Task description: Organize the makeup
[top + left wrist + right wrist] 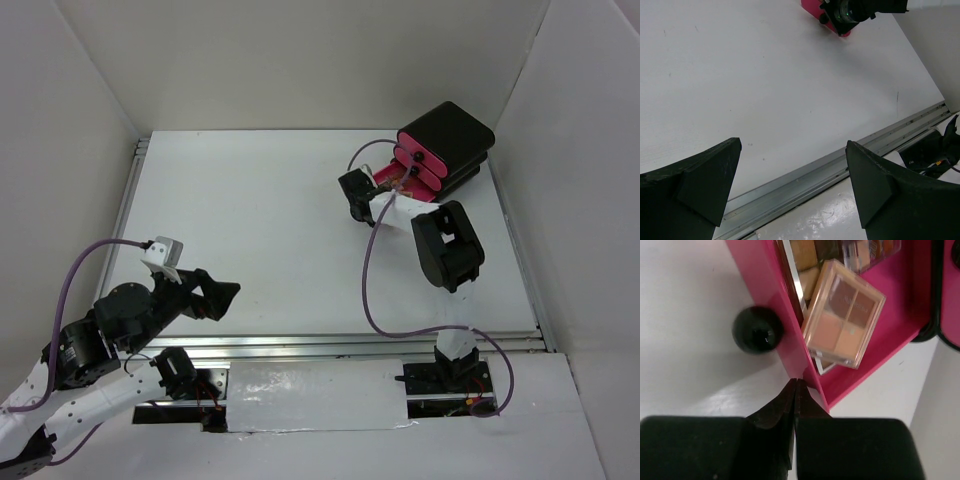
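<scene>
At the far right of the table [250,220], the right gripper [795,390] is resting its tips against the front wall of the pulled-out pink drawer [765,285], just beside the black knob [757,330]. Its fingers are pressed together and are pinching nothing. The left gripper [794,150] is hanging spread and empty over the near edge, well apart from the black box [450,130].

Judging by this, the drawer is being pushed home. The push is going to work best square to the front wall and close to the knob, kept slow so that the drawer is not skewing and the tilted palette is not catching on the box.

Counting in the right wrist view: one square tan-orange four-pan palette [844,312] is lying askew on top, at least two more palettes are peeking out beneath and behind it, and one knob is showing. No brushes or pencils are showing.
</scene>
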Tool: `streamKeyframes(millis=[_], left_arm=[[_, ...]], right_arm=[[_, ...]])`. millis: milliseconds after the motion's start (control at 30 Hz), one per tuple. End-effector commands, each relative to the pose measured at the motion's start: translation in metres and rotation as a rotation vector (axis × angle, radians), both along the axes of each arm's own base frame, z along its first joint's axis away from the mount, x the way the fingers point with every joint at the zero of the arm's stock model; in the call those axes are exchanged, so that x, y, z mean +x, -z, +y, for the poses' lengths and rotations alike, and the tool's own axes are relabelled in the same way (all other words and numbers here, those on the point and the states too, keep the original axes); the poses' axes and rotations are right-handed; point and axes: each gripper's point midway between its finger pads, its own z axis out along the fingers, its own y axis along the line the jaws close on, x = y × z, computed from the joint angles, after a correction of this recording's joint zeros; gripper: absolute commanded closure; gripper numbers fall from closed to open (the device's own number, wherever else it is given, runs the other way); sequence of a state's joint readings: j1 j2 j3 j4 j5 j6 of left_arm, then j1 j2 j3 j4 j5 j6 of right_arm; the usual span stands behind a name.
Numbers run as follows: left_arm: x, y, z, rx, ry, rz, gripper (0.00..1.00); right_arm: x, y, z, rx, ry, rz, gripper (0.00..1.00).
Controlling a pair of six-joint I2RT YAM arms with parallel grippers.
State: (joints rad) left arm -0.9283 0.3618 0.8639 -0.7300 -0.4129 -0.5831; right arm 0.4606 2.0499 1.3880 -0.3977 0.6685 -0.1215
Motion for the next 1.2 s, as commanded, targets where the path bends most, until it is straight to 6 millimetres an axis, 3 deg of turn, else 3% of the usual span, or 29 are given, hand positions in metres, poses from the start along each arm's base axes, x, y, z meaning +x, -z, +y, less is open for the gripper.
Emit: streamKeyframes(millis=[0, 367, 700, 1167], left_arm=[[-0.001, -0.015, -0.005, -0.055, 0.024, -0.037, 0.01], [-0.002, -0.015, -0.007, -0.053, 0.038, -0.042, 0.0], [-0.004, -0.017, -0.007, -0.062, 0.045, -0.051, 0.01], [-0.003, -0.017, -0.008, -0.058, 0.049, -0.05, 0.01]], right_arm=[[0.024, -0.015, -0.01, -0.142, 0.026, -0.094, 1.0], [0.045, -0.031, -0.022, -0.17, 0.084, -0.162, 1.0], [0.063, -0.025, -0.052, -0.14, 0.15, -0.169, 1.0], [0.084, -0.035, -0.08, -0.19, 0.178, -0.219, 1.0]])
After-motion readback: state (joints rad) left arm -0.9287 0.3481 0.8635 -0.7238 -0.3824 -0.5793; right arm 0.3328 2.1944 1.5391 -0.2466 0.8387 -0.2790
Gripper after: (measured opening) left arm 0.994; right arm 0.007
